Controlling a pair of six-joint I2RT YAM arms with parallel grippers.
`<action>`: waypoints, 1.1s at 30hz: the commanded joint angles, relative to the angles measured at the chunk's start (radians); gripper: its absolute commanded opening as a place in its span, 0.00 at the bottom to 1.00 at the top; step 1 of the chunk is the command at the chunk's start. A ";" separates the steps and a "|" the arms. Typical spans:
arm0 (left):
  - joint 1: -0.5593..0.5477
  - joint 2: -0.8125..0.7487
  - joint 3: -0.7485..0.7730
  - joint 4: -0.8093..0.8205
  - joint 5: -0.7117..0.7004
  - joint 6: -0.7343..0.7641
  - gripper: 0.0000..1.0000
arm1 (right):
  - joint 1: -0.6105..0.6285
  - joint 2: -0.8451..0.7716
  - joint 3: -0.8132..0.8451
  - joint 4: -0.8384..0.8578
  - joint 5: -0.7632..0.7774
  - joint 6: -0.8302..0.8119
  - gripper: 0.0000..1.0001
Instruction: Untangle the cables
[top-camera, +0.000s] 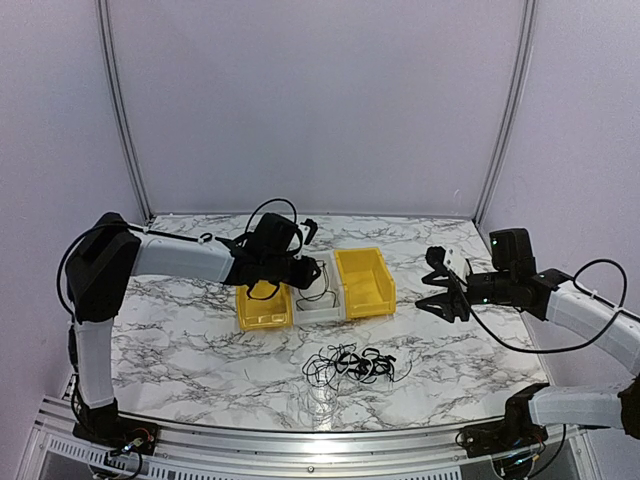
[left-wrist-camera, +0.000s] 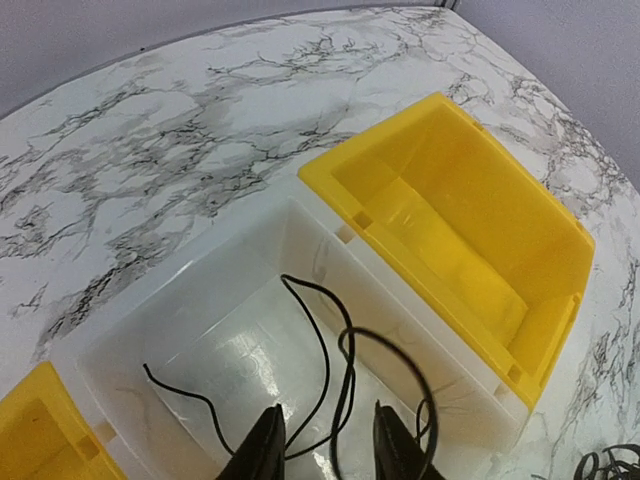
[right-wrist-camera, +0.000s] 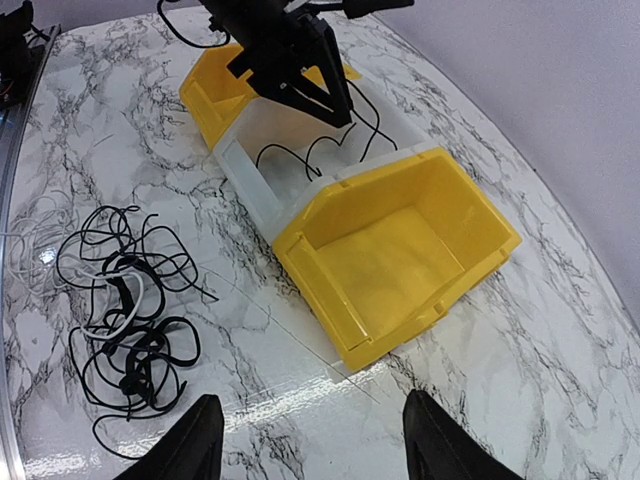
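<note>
The cables are thin, limp cords, nearly all black. Most of them lie as one loose tangle of cables (right-wrist-camera: 130, 300) on the marbled bench (top-camera: 180, 340), close to its near edge and on the near side of a row of three bins. Its black loops cross over one another. A pale whitish cord (right-wrist-camera: 128, 318) winds through the middle of the heap, and a few thicker dark pieces among the loops look like plugs.

One single black cable (left-wrist-camera: 325, 350) lies apart from the heap, inside the translucent white bin (left-wrist-camera: 180, 310) in the middle of the row. It curls over the bin's floor in a few open loops, with one free end pointing left. The right yellow bin (left-wrist-camera: 480, 230) and the left yellow bin (left-wrist-camera: 40, 430) stand against the white one on either side.

The left pincer (left-wrist-camera: 330, 445) hangs over the white bin, its fingers parted with a clear gap. The single cable passes through that gap; whether it touches either finger I cannot tell.

The right pincer (right-wrist-camera: 315, 440) is spread wide with nothing between its fingers. It hovers to the right of the right yellow bin, well apart from the cable in the white bin. The tangle lies to its left and nearer, and neither pincer touches it.
</note>
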 joint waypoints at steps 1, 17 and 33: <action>0.001 -0.123 -0.014 -0.064 -0.046 0.013 0.37 | -0.009 -0.005 0.006 -0.003 0.012 -0.013 0.61; -0.014 -0.218 -0.031 -0.150 0.035 0.070 0.53 | -0.007 0.024 0.015 -0.015 0.013 -0.023 0.61; -0.093 -0.039 0.149 -0.225 -0.138 0.197 0.46 | -0.006 0.036 0.015 -0.015 0.019 -0.025 0.61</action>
